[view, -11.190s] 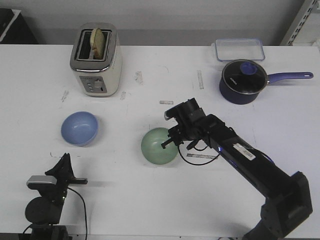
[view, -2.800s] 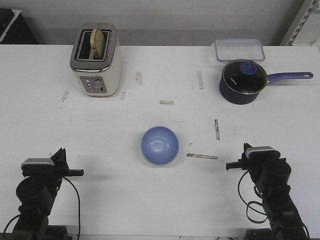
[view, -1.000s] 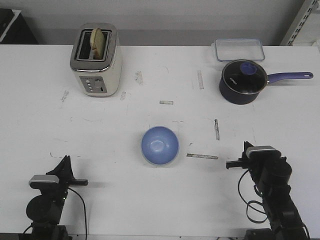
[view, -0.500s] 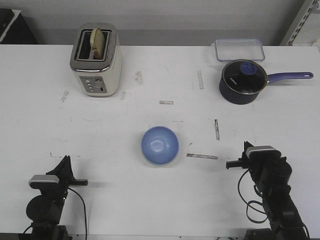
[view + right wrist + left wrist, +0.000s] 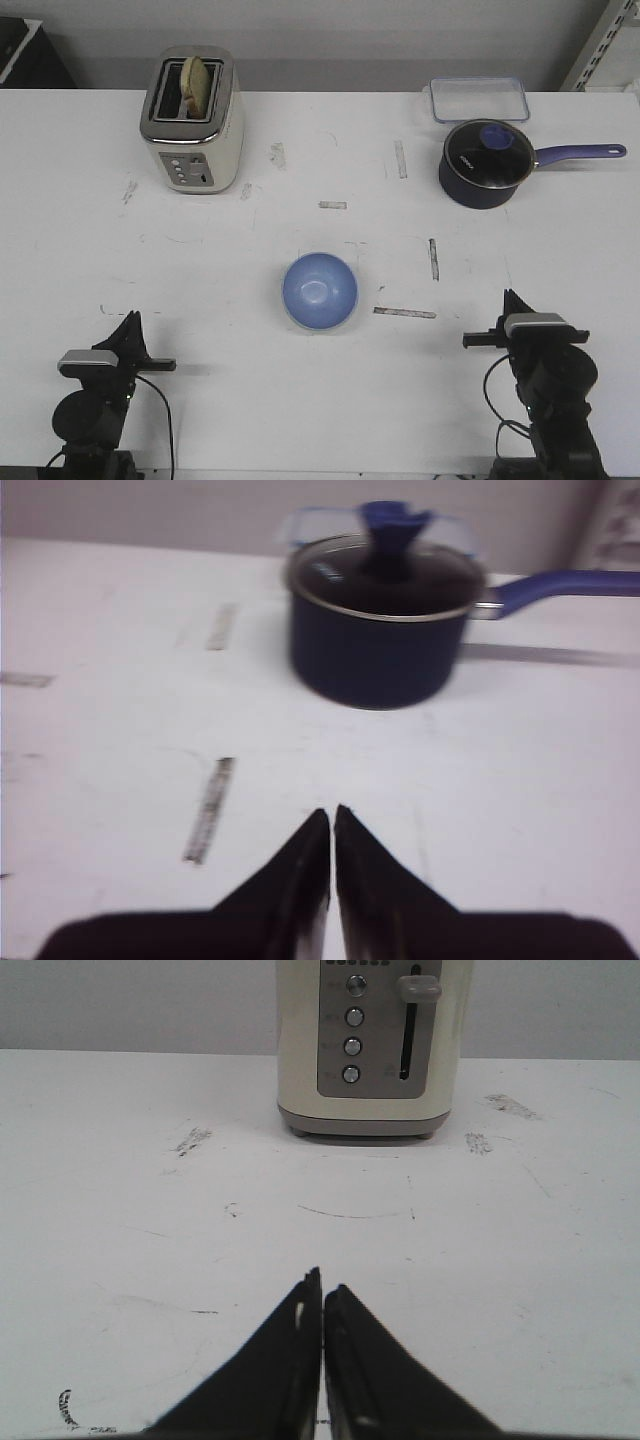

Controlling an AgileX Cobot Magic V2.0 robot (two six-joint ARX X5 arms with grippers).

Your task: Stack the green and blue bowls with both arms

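Observation:
The periwinkle blue bowl sits upright at the table's middle, nested on the mint green bowl, which is almost wholly hidden beneath it. My left gripper is shut and empty at the front left, far from the bowls; the left wrist view shows its tips pressed together over bare table. My right gripper is shut and empty at the front right; the right wrist view shows its tips closed. Neither wrist view shows a bowl.
A cream toaster with bread stands at the back left, also in the left wrist view. A dark blue lidded saucepan and a clear container stand at the back right; the saucepan faces my right gripper.
The blue bowl, once at the left, now sits on the green bowl at the middle. Both arms have drawn back; the right arm just shifted slightly right and toward the front edge.

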